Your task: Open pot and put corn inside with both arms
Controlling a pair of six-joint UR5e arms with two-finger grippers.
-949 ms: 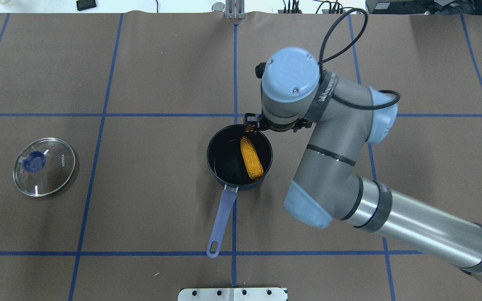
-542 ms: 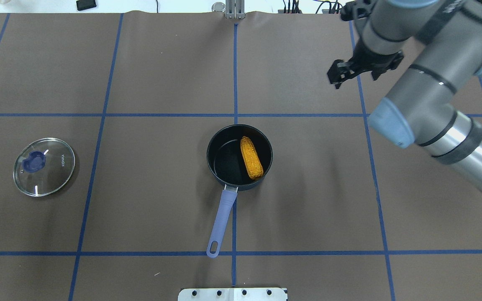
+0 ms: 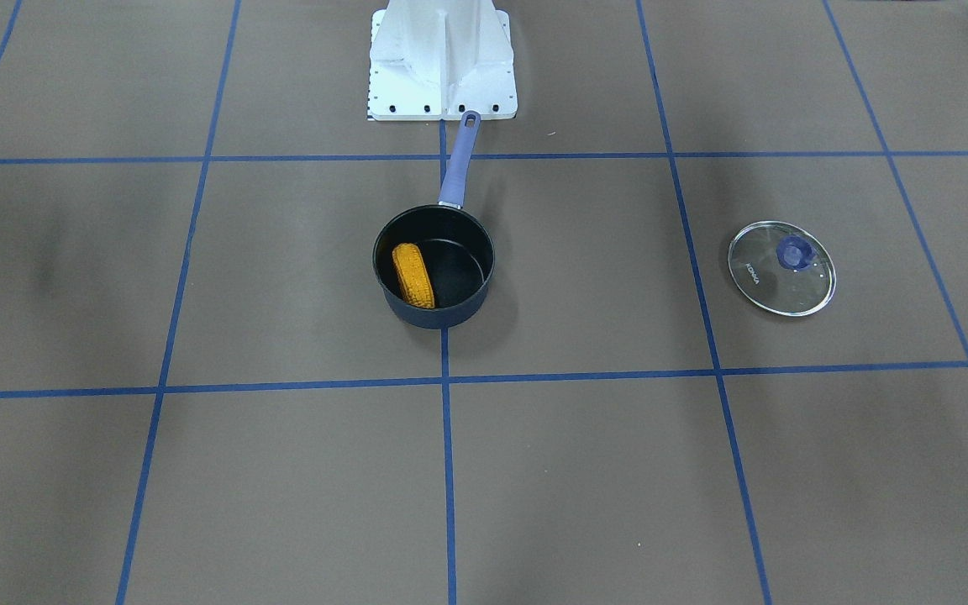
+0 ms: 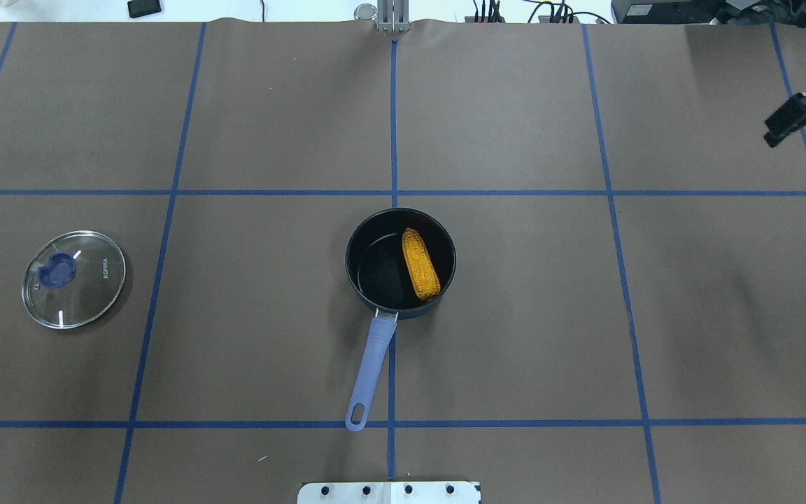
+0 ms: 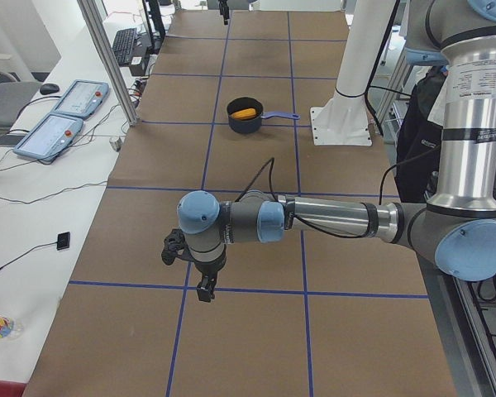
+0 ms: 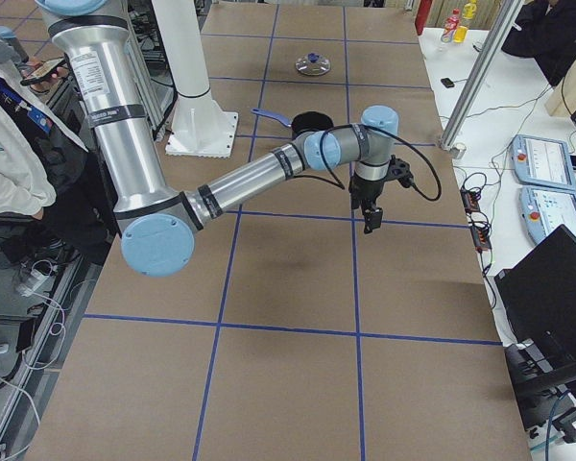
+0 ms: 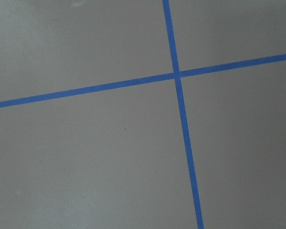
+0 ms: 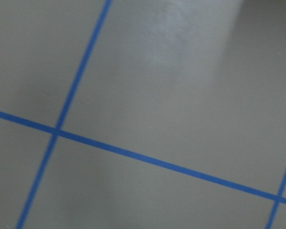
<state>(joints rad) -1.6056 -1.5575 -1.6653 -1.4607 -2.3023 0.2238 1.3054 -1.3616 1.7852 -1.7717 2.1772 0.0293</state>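
Corn (image 4: 421,264) lies inside the open pot (image 4: 377,274), along its 3 o'clock wall in the overhead view; the handle (image 4: 372,371) points to 6 o'clock. Pot, corn and lid (image 4: 99,283), well apart at 9 o'clock, have not moved. The right arm, over the pot's rim a second ago, has swung out to 2 o'clock; only the right gripper (image 4: 775,134) shows at the frame's edge, and I cannot tell how its fingers stand. The left gripper (image 5: 205,289) hangs over the mat (image 4: 235,350) far from the pot, fingers also unclear. The mat is brown, gridded with blue tape. Teach pendants (image 5: 70,99) lie on a white side bench.
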